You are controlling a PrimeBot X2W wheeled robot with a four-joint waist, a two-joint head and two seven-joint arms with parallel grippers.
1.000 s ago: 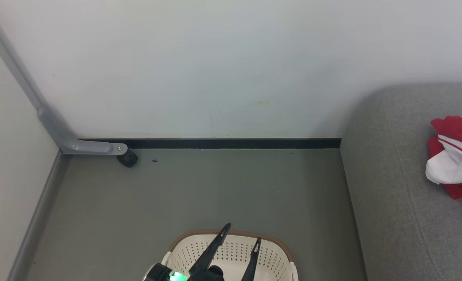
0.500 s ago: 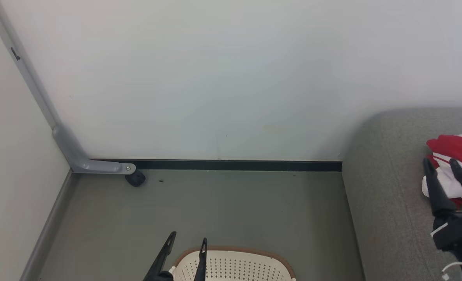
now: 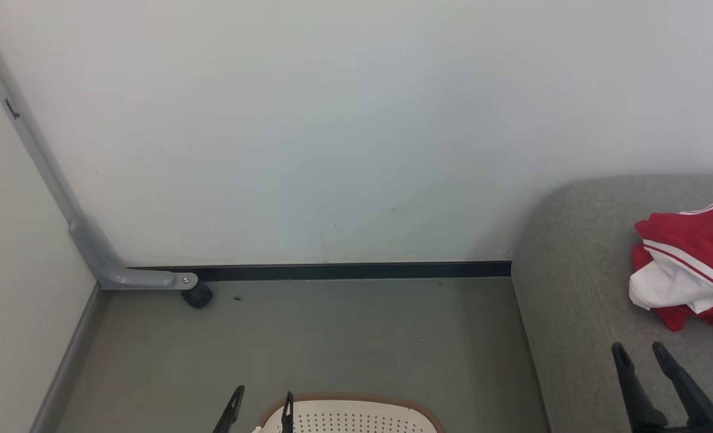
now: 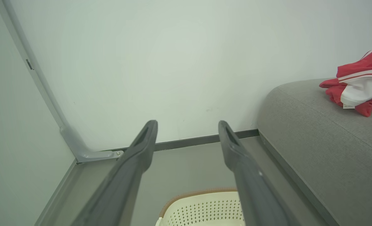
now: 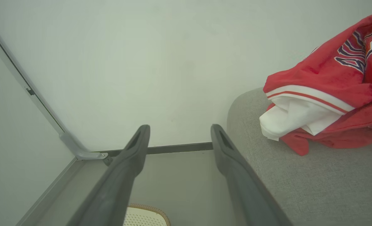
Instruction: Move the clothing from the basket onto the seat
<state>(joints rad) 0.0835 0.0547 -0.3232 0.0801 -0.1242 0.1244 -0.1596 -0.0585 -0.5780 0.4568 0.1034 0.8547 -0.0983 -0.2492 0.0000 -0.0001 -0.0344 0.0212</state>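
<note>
A heap of red and white clothing (image 3: 687,264) lies on the grey seat (image 3: 573,313) at the right. My right gripper (image 3: 639,352) hovers over the seat's near part, short of the clothing, open and empty. The right wrist view shows its fingers (image 5: 135,147) spread wide, with the clothing (image 5: 330,94) off to their right. The cream basket (image 3: 356,415) peeks in at the bottom edge, its inside hidden. At the basket's left rim my left gripper (image 3: 262,400) is open and holds nothing. The left wrist view shows the basket (image 4: 201,207) below the open fingers (image 4: 145,147).
A pale wall with a black skirting strip (image 3: 344,270) closes off the grey floor (image 3: 332,343) ahead. A grey metal frame leg with a black caster (image 3: 198,296) stands in the left corner. The seat's rounded edge (image 4: 267,103) borders the floor on the right.
The head camera has shifted. My left gripper has gone from over the basket's middle to its left rim. My right gripper came in beside the clothing, then drew back toward me, empty.
</note>
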